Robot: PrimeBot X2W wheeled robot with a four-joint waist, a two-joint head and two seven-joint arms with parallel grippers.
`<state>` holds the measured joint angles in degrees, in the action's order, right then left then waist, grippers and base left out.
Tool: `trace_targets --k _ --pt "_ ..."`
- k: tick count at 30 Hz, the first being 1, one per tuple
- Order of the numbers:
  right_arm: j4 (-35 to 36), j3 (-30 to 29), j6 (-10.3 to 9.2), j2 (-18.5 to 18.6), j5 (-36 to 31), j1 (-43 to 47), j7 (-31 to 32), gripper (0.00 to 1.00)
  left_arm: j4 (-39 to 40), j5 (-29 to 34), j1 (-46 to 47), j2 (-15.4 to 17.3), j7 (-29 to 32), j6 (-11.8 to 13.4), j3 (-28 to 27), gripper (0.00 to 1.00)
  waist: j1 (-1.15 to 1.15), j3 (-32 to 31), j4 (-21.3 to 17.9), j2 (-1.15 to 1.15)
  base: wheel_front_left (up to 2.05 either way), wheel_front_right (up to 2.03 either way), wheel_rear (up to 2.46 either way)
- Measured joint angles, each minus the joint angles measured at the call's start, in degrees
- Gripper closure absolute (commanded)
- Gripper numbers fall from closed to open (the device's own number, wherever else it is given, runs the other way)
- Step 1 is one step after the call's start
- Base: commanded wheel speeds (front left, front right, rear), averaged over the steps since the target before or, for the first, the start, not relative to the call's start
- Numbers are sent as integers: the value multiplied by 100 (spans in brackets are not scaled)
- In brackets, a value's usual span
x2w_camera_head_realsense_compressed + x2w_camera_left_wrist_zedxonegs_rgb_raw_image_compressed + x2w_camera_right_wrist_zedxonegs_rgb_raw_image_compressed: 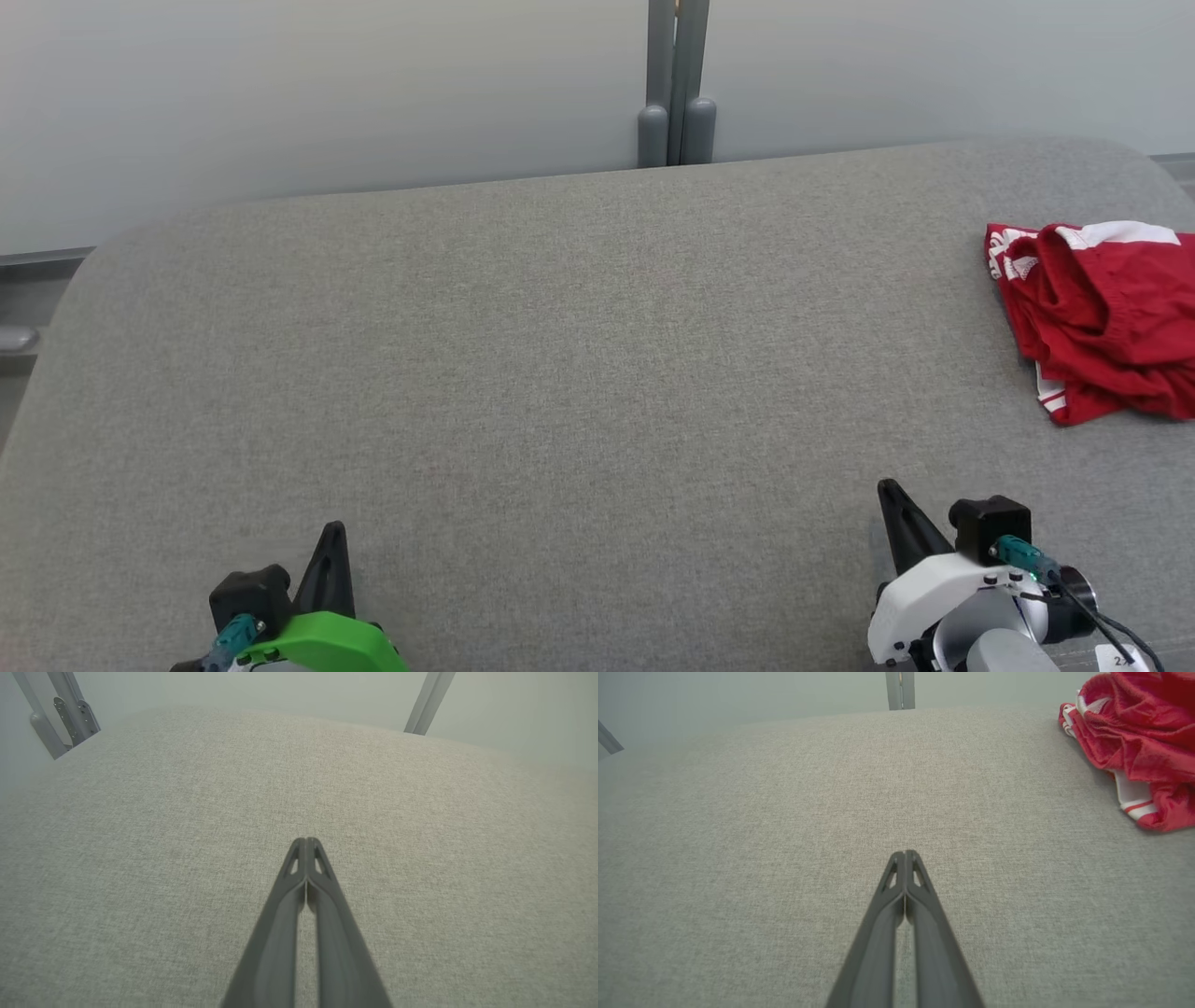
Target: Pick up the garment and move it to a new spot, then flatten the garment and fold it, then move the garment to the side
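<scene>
Shorts [1102,317], red with white trim, are left bunched up in a heap at the far right edge of the grey fabric table [523,373]. Both grippers are moving low at the near edge, well apart from the heap. The left gripper [306,841] and right gripper [905,853] are each seen with fingers pressed together on nothing.
</scene>
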<state>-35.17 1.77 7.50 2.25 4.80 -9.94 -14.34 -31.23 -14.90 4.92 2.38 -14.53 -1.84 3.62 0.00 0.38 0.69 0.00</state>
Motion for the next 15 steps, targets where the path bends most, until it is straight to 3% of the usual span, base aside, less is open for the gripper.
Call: trace_targets --k 15 --pt "389 -157 0 2 1712 36 413 100 334 -1504 -1 1 394 -79 -180 100 0 -3 -8 0 0 0 0"
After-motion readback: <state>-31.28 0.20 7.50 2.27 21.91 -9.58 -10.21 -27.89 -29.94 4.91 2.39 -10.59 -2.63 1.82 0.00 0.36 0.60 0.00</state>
